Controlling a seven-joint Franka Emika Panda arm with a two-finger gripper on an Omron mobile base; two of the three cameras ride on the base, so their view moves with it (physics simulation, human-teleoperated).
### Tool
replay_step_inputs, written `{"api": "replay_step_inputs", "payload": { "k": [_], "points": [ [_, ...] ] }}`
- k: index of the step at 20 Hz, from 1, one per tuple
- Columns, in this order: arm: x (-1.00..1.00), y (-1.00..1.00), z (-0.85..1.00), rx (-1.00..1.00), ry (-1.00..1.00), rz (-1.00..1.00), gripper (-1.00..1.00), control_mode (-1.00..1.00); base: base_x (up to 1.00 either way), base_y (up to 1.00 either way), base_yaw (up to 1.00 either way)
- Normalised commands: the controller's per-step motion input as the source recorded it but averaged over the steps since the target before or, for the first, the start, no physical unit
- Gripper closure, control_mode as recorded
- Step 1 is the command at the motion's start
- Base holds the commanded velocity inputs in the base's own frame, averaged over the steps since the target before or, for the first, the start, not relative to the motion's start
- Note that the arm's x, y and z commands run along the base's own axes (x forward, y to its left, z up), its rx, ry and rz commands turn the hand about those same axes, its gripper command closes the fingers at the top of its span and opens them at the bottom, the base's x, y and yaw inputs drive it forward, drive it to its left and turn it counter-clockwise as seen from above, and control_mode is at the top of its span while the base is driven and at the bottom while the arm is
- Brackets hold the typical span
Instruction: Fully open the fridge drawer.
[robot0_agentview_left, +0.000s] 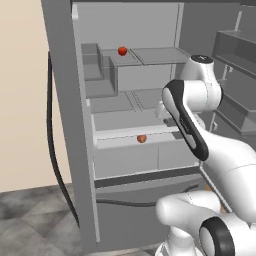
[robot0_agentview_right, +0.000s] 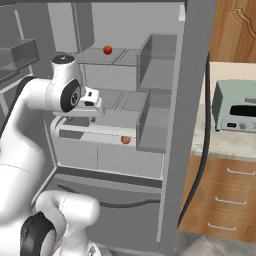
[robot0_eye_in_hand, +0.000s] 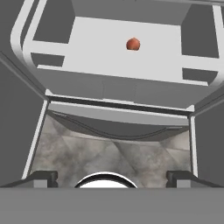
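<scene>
Gripper (robot0_eye_in_hand: 112, 175) spread wide, holding nothing, hovers above fridge drawer (robot0_eye_in_hand: 127, 83), pointing down; drawer part-way out, orange fruit (robot0_eye_in_hand: 133, 43) inside near back.

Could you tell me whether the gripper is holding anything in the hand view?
No. The gripper is open, its two fingertips wide apart with only floor between them, above the fridge drawer.

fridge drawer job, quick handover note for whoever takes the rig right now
Gripper: open, holding nothing, looking down over the fridge drawer, not touching it.
The fridge stands open. The drawer is part way out, with a small orange-red fruit in it. A red fruit sits on an upper shelf.
Done: drawer partly out.
Left: probably take the front lip and pull it fully out.
</scene>
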Motion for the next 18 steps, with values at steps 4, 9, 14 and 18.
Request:
{"api": "replay_step_inputs", "payload": {
  "k": [4, 9, 14, 18],
  "points": [
    [0.0, 0.0, 0.0, 0.0, 0.0, 0.0, -1.0, -1.0, 0.0, 0.0, 0.0],
    [0.47, 0.02, -0.2, -0.01, 0.0, 0.0, -1.0, -1.0, 0.0, 0.0, 0.0],
    [0.45, 0.0, -0.32, -0.04, 0.0, 0.0, -1.0, -1.0, 0.0, 0.0, 0.0],
    [0.37, 0.08, -0.33, -0.07, -0.03, 0.0, -1.0, -1.0, 0.0, 0.0, 0.0]
  ]
}}
